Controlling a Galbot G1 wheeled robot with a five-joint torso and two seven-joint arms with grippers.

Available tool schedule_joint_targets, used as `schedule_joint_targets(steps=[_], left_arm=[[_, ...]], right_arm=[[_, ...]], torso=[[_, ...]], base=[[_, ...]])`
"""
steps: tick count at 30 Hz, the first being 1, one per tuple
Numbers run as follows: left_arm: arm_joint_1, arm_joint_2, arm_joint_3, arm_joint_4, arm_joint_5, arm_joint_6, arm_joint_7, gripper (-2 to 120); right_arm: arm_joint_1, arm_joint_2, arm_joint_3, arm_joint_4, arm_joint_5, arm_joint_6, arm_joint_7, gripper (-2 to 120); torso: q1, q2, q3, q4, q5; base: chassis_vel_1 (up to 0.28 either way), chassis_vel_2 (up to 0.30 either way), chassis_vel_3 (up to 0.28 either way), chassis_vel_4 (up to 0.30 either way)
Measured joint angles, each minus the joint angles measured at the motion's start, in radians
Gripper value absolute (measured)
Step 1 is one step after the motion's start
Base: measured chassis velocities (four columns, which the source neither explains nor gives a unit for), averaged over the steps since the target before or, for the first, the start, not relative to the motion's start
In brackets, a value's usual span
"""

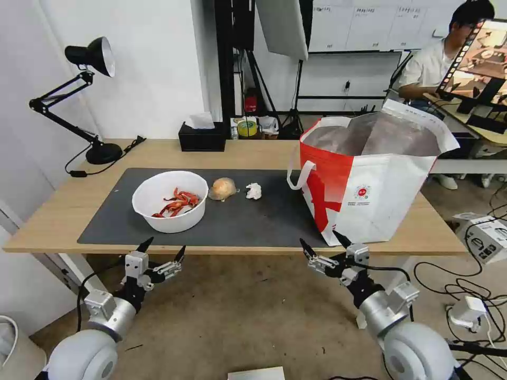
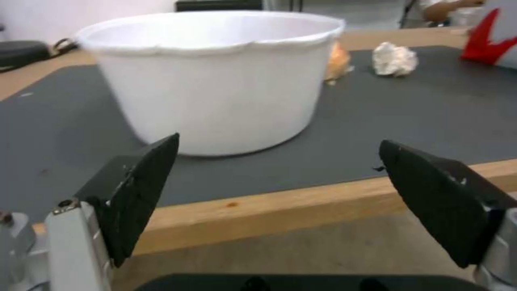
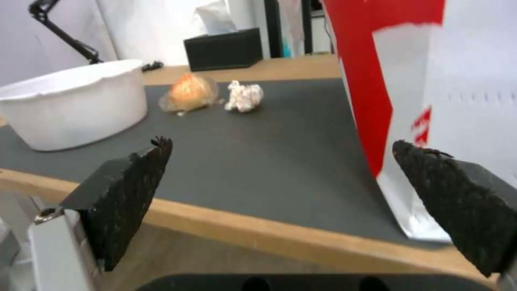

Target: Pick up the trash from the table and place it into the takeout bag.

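Note:
On the dark mat of the table [image 1: 68, 200] the trash lies in a row: a white bowl [image 1: 170, 201] with red-orange shells, a tan wrapped lump [image 1: 223, 189] and a crumpled white tissue ball [image 1: 254, 191]. The takeout bag [image 1: 369, 184], white and red with foil lining, stands open at the mat's right end. My left gripper [image 1: 163, 250] hovers open just off the table's front edge, facing the bowl [image 2: 215, 81]. My right gripper [image 1: 325, 244] is open too, off the front edge by the bag's near corner [image 3: 431, 81]. The lump [image 3: 190, 93] and tissue [image 3: 244, 96] lie beyond it.
A black tissue box [image 1: 202, 136] and a black desk lamp [image 1: 87, 95] stand along the table's back edge. Cables and white boxes [image 1: 488, 237] lie on the floor to the right. Bare floor is in front of the table.

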Motion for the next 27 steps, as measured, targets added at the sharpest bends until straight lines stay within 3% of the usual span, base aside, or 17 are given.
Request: schedule_joint_targets(steps=[5, 27], left_arm=[[0.017, -0.008, -0.006, -0.004, 0.004, 0.023, -0.036, 100], [0.05, -0.022, -0.016, -0.008, 0.018, 0.028, -0.034, 100]], right_arm=[[-0.012, 0.023, -0.005, -0.005, -0.012, 0.004, 0.02, 100], [-0.016, 0.045, -0.026, -0.013, -0.007, -0.001, 0.066, 100]], torso=[[0.0, 0.0, 0.0, 0.0, 0.0], [0.0, 0.0, 0.0, 0.0, 0.0]], base=[[0.0, 0.0, 0.0, 0.0], [0.0, 0.0, 0.0, 0.0]])
